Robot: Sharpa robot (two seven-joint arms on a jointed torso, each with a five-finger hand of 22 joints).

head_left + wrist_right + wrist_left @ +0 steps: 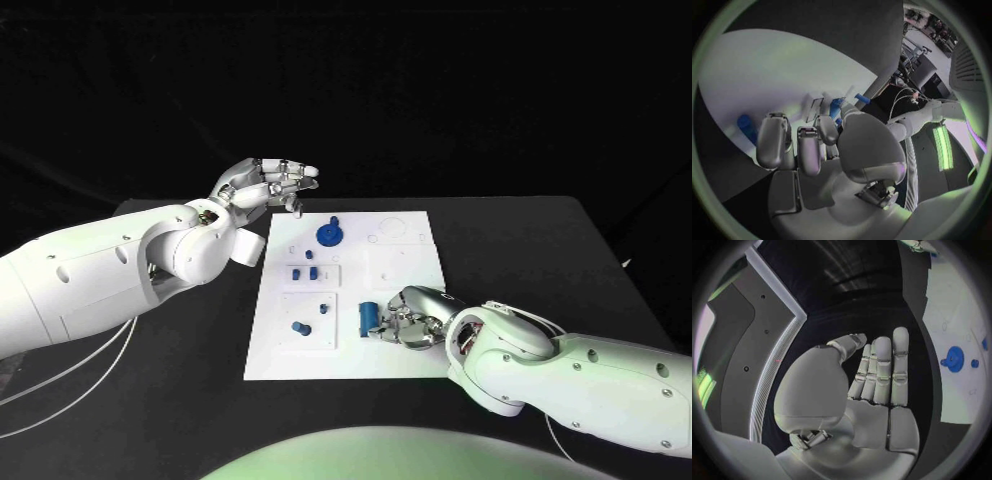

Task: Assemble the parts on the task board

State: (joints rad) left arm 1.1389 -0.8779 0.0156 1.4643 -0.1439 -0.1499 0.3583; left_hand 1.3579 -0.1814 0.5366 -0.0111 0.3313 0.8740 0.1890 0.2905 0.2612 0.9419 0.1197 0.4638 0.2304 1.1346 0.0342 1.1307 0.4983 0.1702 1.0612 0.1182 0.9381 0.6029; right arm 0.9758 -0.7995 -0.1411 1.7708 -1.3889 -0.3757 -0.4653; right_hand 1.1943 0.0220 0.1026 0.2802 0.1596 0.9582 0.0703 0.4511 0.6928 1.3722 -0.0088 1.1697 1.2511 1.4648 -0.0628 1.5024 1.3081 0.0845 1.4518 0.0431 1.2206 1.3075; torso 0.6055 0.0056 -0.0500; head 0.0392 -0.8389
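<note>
Blue cylinder (371,316) on board below curled right hand (408,318), likely for grasping, grip unclear; left hand (268,186) empty, fingers apart.

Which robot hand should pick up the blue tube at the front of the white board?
Probably the right hand. It hovers well above the task board, its fingers nearer the blue tube. The left hand is raised behind the board's far edge, holding nothing.

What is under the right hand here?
Under the right hand lies the task board's near edge. A blue cylinder part lies below its fingers. Whether they cover anything on the board beneath cannot be seen.
</note>
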